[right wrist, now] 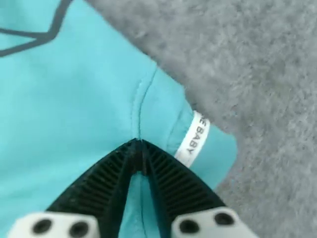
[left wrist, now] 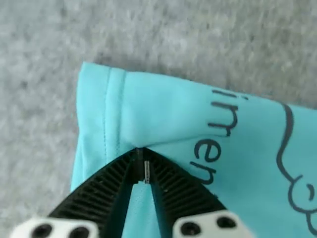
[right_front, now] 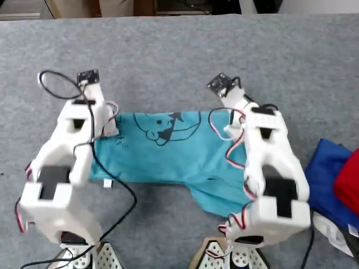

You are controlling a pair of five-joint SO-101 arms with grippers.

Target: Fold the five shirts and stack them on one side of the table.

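Observation:
A turquoise shirt (right_front: 168, 151) with a dark printed drawing lies partly folded on the grey table between the two arms. My left gripper (left wrist: 140, 157) is shut on the shirt's cloth (left wrist: 163, 114) near a stitched hem at its left end. My right gripper (right wrist: 137, 148) is shut on the shirt (right wrist: 74, 99) near a seam beside a small white label (right wrist: 193, 139), at the right end. In the high view the left arm (right_front: 73, 145) covers the shirt's left edge and the right arm (right_front: 263, 157) its right edge.
A blue garment (right_front: 328, 185) with a red one (right_front: 349, 182) on it and something white beneath lies at the table's right edge. Bare grey felt table (right_front: 168, 61) stretches behind the shirt. Cables hang from both arms.

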